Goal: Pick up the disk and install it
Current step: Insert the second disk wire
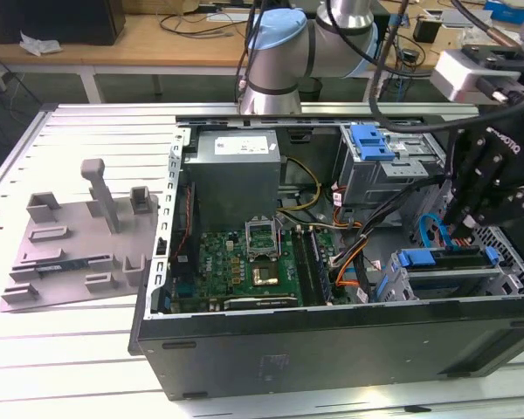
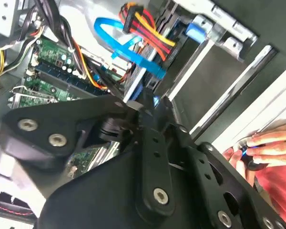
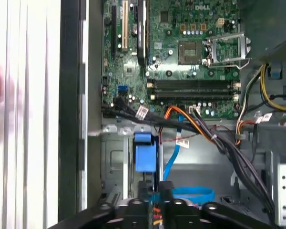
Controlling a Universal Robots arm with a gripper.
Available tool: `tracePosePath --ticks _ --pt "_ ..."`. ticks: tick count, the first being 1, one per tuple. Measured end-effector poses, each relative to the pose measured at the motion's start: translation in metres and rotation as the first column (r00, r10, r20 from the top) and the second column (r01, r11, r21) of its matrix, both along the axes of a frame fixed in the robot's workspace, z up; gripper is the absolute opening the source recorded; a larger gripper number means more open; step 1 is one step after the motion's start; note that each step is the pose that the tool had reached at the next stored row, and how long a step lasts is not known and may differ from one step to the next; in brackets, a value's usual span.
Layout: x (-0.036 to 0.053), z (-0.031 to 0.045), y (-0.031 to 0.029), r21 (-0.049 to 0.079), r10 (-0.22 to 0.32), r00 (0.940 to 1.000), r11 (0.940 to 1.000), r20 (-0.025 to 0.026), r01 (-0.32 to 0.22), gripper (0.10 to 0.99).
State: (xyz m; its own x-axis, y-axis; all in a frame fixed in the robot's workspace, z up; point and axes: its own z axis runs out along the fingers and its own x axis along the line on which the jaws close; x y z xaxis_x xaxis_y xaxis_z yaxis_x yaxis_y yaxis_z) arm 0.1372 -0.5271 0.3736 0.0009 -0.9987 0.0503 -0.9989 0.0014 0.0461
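End effector point(image 1: 489, 188): black, over the open black computer case's point(image 1: 332, 340) drive bay; grip state: partly open; whether opening or closing, cannot tell.
Disk point(image 1: 450, 266): silver, blue-framed, in the lower cage.
Second wrist view: a person's hand point(image 2: 262, 148) beside the case.

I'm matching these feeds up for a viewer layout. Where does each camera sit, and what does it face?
Exterior view: off the arm, above the table, facing the open computer case; the arm and pincer show at the exterior view's right.
First wrist view: on the arm, looking down at the motherboard; pincer in frame.
Second wrist view: on the arm, close behind the pincer's black links, towards the blue cable; a person's hand shows.
All three share the motherboard.
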Motion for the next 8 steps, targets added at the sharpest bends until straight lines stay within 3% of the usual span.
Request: tracePosePath --ticks 1,3,8 --pt "-0.0016 0.0001 0.0000 0.000 0.000 1.0000 1.0000 0.0003 0.000 0.216" --pt "-0.0021 0.0001 0.0000 0.000 0.000 1.0000 1.0000 0.0004 0.000 0.106" --pt "-0.0023 0.0001 0.0000 0.000 0.000 1.0000 1.0000 0.0004 0.000 0.106"
